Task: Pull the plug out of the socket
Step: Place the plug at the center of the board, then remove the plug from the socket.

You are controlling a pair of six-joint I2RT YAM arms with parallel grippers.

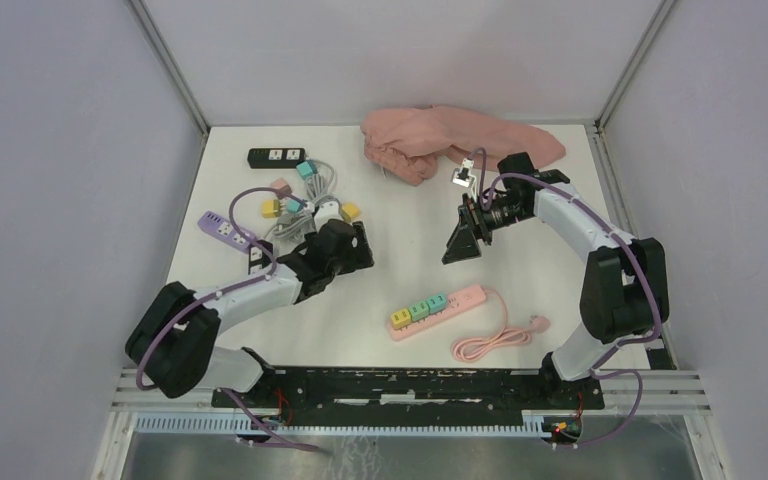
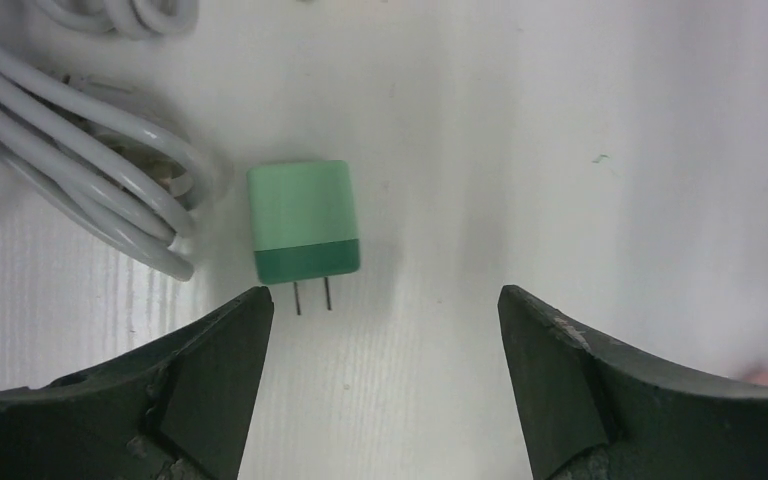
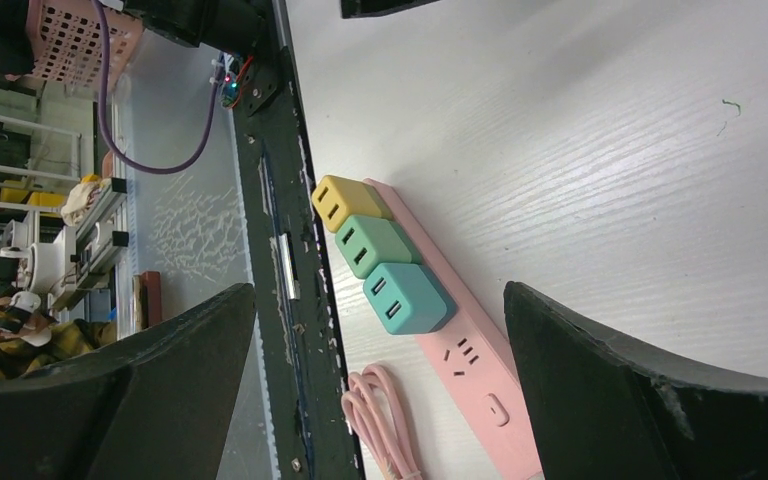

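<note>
Left hand (image 2: 382, 295) is spread, nothing pinched; right hand (image 3: 378, 288) likewise. Risk: pink strip (image 3: 465, 350), unheld, may be lifted whole when a plug is pulled; adj. plugs may be clipped. Loose green plug (image 2: 303, 220) lies just ahead of left fingertips (image 2: 245, 315), prongs toward them. Three seated plugs (image 3: 373, 245) are seen beyond the right hand, between its fingers (image 3: 580, 360), close side by side.

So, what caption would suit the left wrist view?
Open left hand near a green plug lying unplugged on the table beside white cable.

High rear overview of table (image 1: 410, 250), two close wrist views (right shares the pink strip (image 3: 475, 375))
</note>
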